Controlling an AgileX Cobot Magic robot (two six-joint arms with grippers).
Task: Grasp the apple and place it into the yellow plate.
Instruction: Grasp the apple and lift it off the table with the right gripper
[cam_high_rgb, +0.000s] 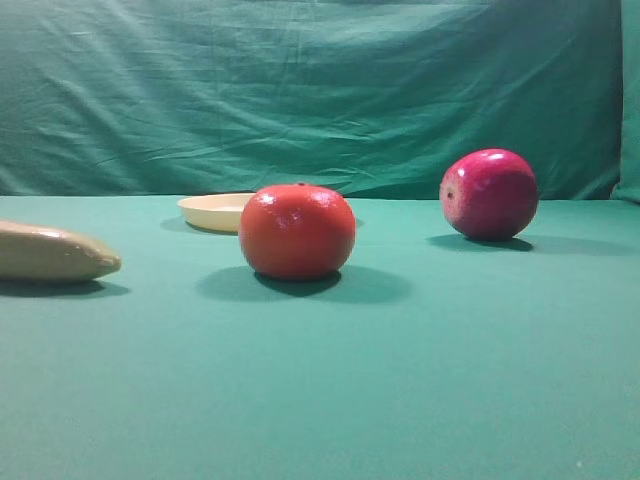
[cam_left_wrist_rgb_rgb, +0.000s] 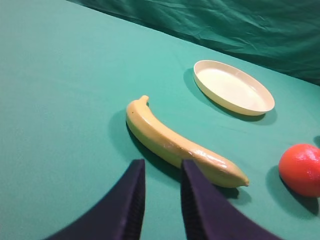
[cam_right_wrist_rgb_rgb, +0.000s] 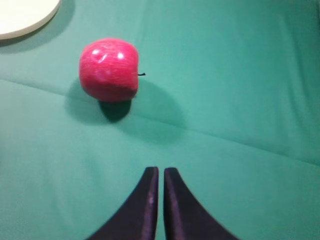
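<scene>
1. Table (cam_high_rgb: 320, 400): green cloth over the whole surface, w/ a wrinkled green backdrop (cam_high_rgb: 300, 90) at the far edge.
2. Banana (cam_left_wrist_rgb_rgb: 175, 142): far left in the high view, lying flat. In the left wrist view it's just beyond the left gripper (cam_left_wrist_rgb_rgb: 162, 172); jaws are a little apart, holding nothing.
3. Orange-red fruit (cam_high_rgb: 297, 231): near centre, sitting in front of the yellow plate and hiding part of the plate's right side.
4. Yellow plate (cam_high_rgb: 210, 210): centre-left, farther back than the fruit, nothing seen in it.
5. Apple (cam_high_rgb: 489, 194): right side, far, on the table & well apart from the plate. Right wrist view shows it lying on its side, stem pointing right.
6. Right gripper (cam_right_wrist_rgb_rgb: 161, 175): above bare cloth, apart from the apple; jaws nearly together, only a thin slit, gripping nothing.
</scene>
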